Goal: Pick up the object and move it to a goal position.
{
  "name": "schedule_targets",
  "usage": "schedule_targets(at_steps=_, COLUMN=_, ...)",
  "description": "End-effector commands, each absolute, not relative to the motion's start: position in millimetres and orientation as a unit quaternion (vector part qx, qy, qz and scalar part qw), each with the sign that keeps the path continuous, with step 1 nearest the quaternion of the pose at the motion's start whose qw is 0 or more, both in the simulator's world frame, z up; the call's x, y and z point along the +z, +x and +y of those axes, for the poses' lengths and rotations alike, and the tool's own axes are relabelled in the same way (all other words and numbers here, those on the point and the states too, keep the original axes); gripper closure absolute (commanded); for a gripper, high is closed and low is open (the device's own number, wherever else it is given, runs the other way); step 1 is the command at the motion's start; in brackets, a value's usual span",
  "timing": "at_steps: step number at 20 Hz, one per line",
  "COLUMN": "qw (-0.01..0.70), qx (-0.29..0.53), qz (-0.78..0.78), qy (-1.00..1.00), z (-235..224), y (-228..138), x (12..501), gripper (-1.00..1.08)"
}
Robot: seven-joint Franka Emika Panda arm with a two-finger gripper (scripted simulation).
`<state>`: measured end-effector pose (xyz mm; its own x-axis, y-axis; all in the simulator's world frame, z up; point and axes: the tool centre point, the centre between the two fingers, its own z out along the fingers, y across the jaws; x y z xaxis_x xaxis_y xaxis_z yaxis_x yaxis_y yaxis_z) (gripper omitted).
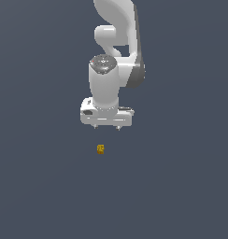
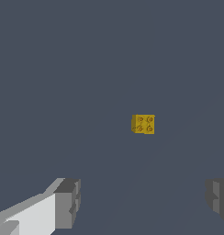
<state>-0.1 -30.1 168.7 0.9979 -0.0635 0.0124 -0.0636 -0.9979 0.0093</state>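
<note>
Item: toy brick [image 1: 100, 149], yellow-orange, four studs up, lying alone on the dark table [image 1: 181, 186], apart from and untouched by the arm. Hand [image 1: 106, 127]: released, fingers [image 2: 68, 202] spread wide, nothing held, poised above. Step judged: approach before pickup; next calls for centring over the brick, descending, then closing.
</note>
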Motion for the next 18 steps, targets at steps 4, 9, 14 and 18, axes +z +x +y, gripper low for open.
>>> schedule_targets(at_steps=4, qw=0.006, qx=0.009, qz=-0.028, qy=1.000, z=-25.7, y=1.1, x=170.9, gripper=-0.92)
schedule_targets(at_steps=9, qw=0.009, qx=0.019, qz=-0.011, qy=1.000, z=-7.6, y=5.6, x=180.2, gripper=-0.92)
schedule_targets(at_steps=14, qw=0.009, qx=0.019, qz=-0.011, qy=1.000, z=-8.1, y=6.2, x=179.1, gripper=-0.92)
schedule_targets(at_steps=18, qw=0.008, qx=0.018, qz=-0.014, qy=1.000, z=-12.8, y=10.0, x=170.4, gripper=-0.92)
